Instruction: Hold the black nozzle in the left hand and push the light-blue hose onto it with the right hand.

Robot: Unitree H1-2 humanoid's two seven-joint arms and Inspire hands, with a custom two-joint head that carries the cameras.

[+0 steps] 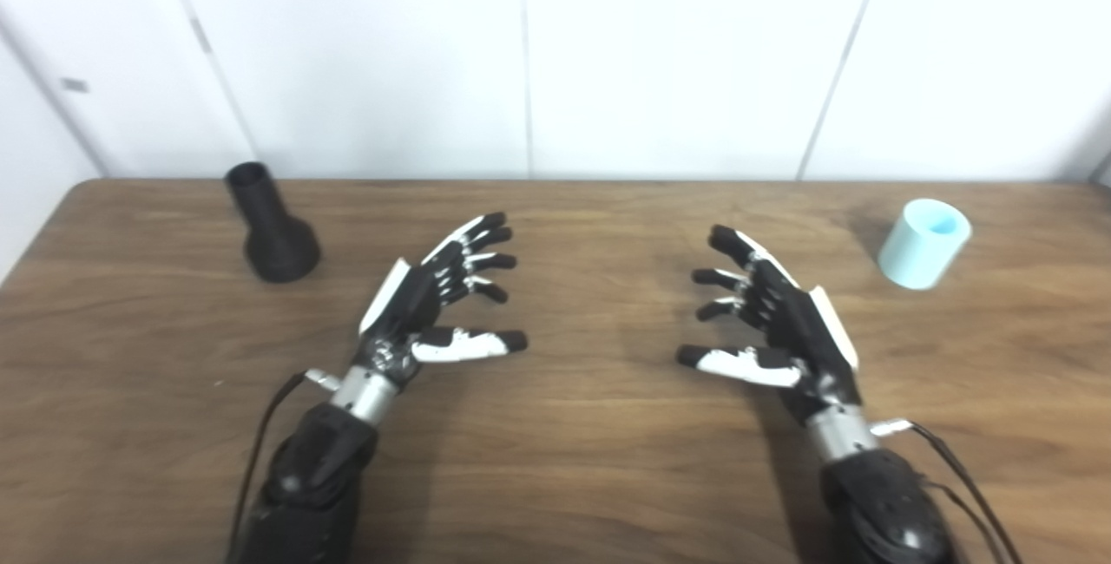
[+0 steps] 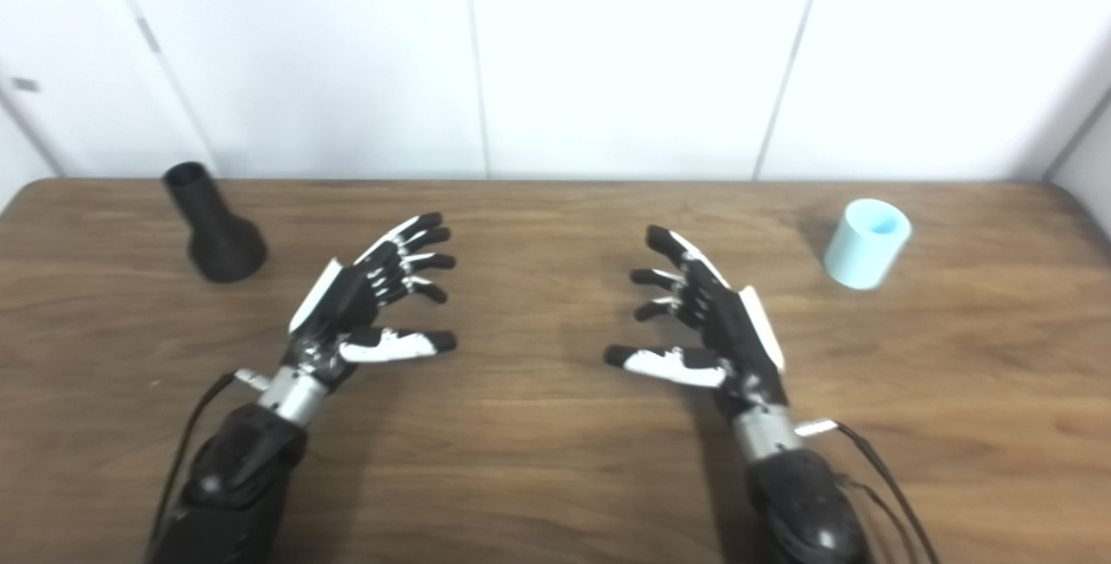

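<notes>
Wooden table [image 1: 555,477]: nozzle [image 1: 271,239] far-left, hose [image 1: 923,243] far-right, both hands between.

We see both forearms cut off by the bottom edge below the left hand [image 1: 425,304] and the right hand [image 1: 781,321], and the table [image 1: 555,460] runs out of the picture at its near edge and both sides. We cannot see inside the black nozzle [image 1: 271,230] near the table's far left corner, since its open top is only a dark blur, nor how deep the light-blue hose [image 1: 924,243] near the table's far right corner is. The whole scene is soft, so the fingers [image 1: 486,262] above the table show no fine detail, and their undersides are turned from us.
</notes>
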